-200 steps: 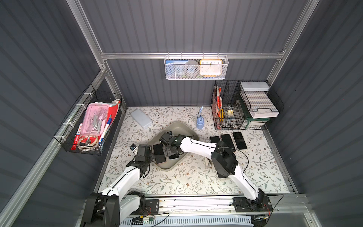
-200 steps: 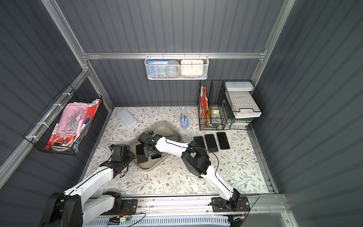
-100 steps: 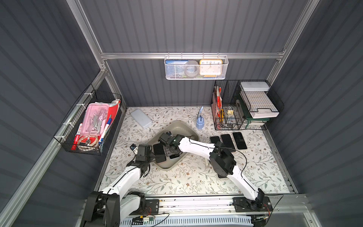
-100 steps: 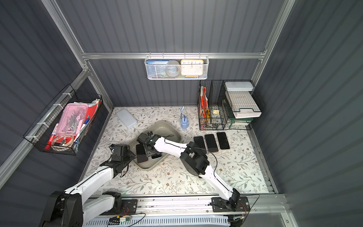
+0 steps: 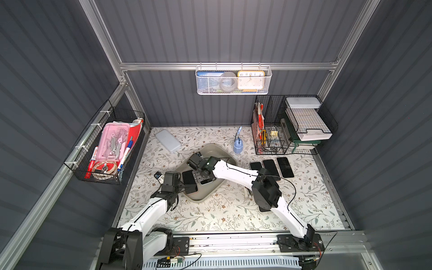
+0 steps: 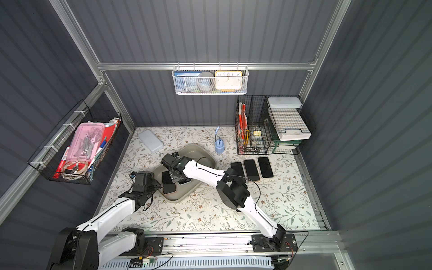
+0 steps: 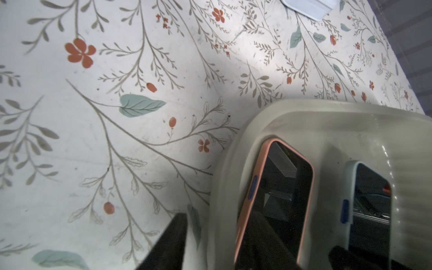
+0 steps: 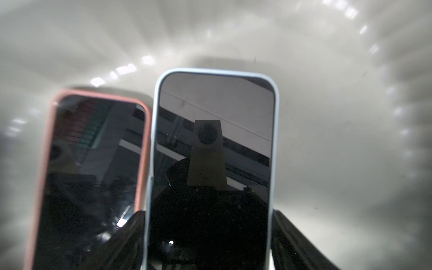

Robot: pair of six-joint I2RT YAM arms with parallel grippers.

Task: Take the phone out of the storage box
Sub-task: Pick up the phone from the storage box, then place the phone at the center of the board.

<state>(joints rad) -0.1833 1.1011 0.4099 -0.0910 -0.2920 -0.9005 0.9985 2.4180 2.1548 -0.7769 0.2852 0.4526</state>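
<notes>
Right gripper (image 8: 208,216): clamped, it seems, across the blue-cased phone (image 8: 214,140).
Blue-cased phone: inside the storage box (image 5: 200,198), beside the pink-cased phone (image 7: 280,187).
Left gripper (image 5: 183,186): jaws apart, astride the box rim.

Robot test cell dressed as an office desk: grey ribbed wall panels (image 5: 233,35) on aluminium framing (image 5: 229,66), floral tabletop (image 5: 222,210), stationery-filled black wire basket (image 5: 100,180) left, wire paper-tray rack (image 5: 327,121) far right, white mesh basket (image 5: 210,87) with clock (image 5: 251,80) on the far wall.
</notes>
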